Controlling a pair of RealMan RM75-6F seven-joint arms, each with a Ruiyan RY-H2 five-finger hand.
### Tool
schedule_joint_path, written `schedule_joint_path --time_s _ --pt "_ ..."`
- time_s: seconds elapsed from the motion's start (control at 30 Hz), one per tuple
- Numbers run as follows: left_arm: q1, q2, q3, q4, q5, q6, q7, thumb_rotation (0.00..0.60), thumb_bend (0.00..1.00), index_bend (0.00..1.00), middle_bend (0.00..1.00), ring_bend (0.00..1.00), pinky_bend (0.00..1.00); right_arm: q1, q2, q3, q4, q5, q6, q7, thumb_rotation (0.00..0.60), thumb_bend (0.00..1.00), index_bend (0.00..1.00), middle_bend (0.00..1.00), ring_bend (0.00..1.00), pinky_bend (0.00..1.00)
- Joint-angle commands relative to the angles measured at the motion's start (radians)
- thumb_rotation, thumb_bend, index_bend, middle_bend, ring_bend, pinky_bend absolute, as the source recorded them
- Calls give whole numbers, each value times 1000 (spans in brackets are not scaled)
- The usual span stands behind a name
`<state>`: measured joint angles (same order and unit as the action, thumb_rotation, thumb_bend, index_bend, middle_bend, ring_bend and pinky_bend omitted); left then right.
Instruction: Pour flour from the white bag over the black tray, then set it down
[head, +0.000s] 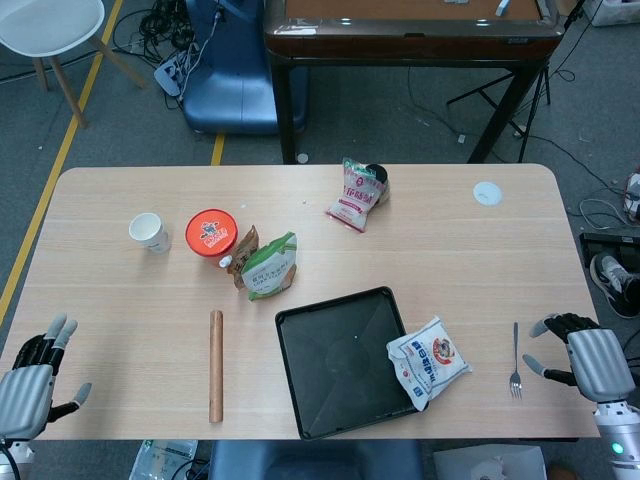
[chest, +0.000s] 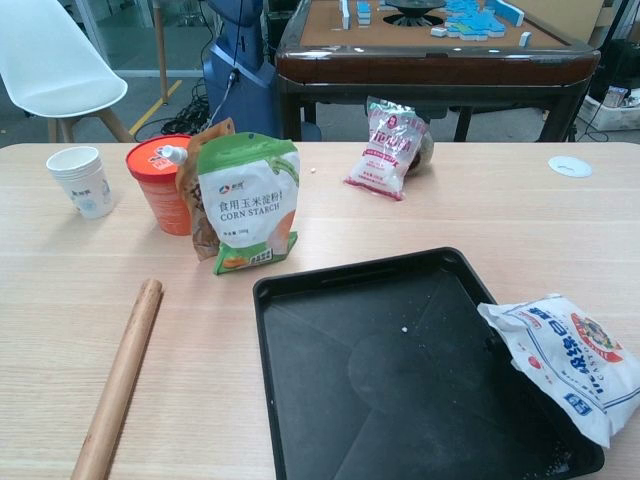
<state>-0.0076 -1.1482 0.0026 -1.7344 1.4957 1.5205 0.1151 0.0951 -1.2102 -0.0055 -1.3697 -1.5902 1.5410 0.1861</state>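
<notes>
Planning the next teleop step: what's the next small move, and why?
Probably bring the right hand in toward the white bag. The bag lies unheld, half on the black tray's right rim; the hand holds nothing and sits beyond the fork.

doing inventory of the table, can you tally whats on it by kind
bags: 4 (white bag, corn starch pouch, brown pouch, pink bag)
black tray: 1
rolling pin: 1
paper cup: 1
orange tub: 1
fork: 1
white disc: 1
dark-lidded jar: 1
total: 11
</notes>
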Motion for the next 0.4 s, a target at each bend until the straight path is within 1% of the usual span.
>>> schedule_joint_path --time_s 0.03,0.2,0.4 --pt "3 -9 -8 10 8 17 -6 600 246 0 0 84 57 8 27 -1 -34 -20 1 -7 600 169 507 481 410 461" --pt "2 -5 -15 13 14 26 -10 600 246 0 0 84 57 15 76 4 -103 -20 -16 -62 600 169 507 460 392 437" --pt "3 -2 -12 9 9 19 -22 600 246 0 0 83 57 17 109 11 -161 -6 -33 -104 600 169 507 440 365 413"
